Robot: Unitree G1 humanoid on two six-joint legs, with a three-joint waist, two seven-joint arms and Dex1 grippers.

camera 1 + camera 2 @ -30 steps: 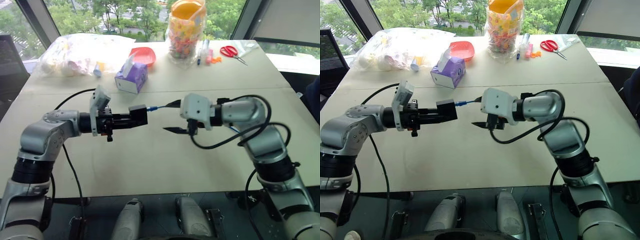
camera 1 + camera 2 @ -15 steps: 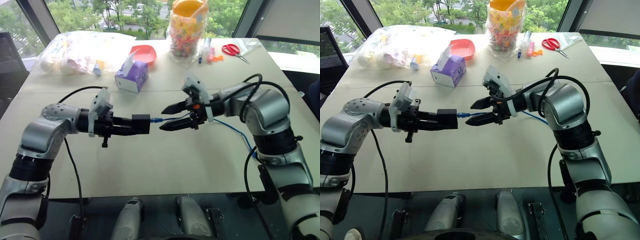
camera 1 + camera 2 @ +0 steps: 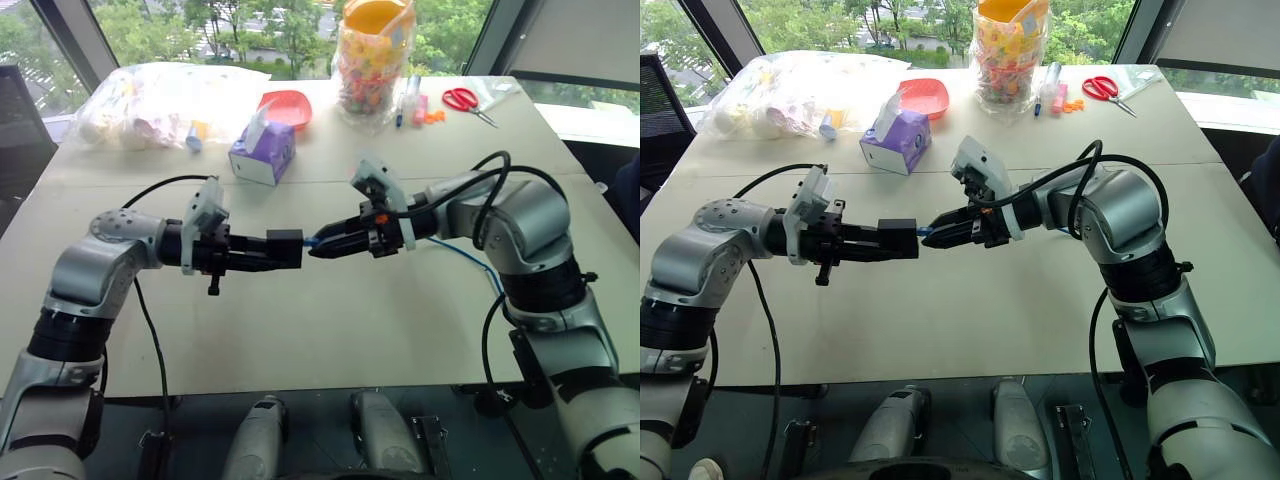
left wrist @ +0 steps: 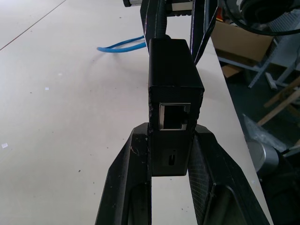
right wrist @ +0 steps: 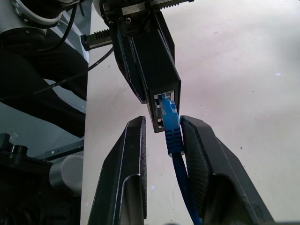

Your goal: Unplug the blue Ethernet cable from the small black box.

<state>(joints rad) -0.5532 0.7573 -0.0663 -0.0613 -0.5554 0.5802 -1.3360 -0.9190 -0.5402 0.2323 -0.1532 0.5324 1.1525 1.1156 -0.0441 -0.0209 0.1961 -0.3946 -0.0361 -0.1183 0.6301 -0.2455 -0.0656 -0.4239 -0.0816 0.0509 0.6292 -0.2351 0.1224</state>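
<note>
Table (image 3: 330, 330) fills most of the head views; the action is mid-frame, just left of centre.

Left gripper (image 3: 290, 249) is clamped shut on the small black box (image 3: 285, 248), held in the air above the table. The left wrist view shows the box (image 4: 174, 93) pinched between both fingers with an empty port facing the camera.

Right gripper (image 5: 164, 136) is narrowed around the blue Ethernet cable (image 5: 171, 136) right at the box's port. The plug is still seated. One finger (image 5: 206, 154) looks to be touching the boot; a gap remains on the other side, so probably not a firm grip yet. The rest of the cable (image 3: 470, 262) trails off to the right over the table.

Risks, my read:
- A pull with only partial pinch would let the fingers slide off the boot.
- The latch tab isn't visibly pressed, so a straight pull may drag the box out of the left grip instead.
- An off-axis pull could jam the plug.

Clutter sits along the upper frame, well apart: plastic bag (image 3: 160, 100), candy jar (image 3: 375, 65), purple tissue box (image 3: 262, 153), red bowl (image 3: 287, 108), scissors (image 3: 465, 103). Nothing blocks a pull to the right.
</note>
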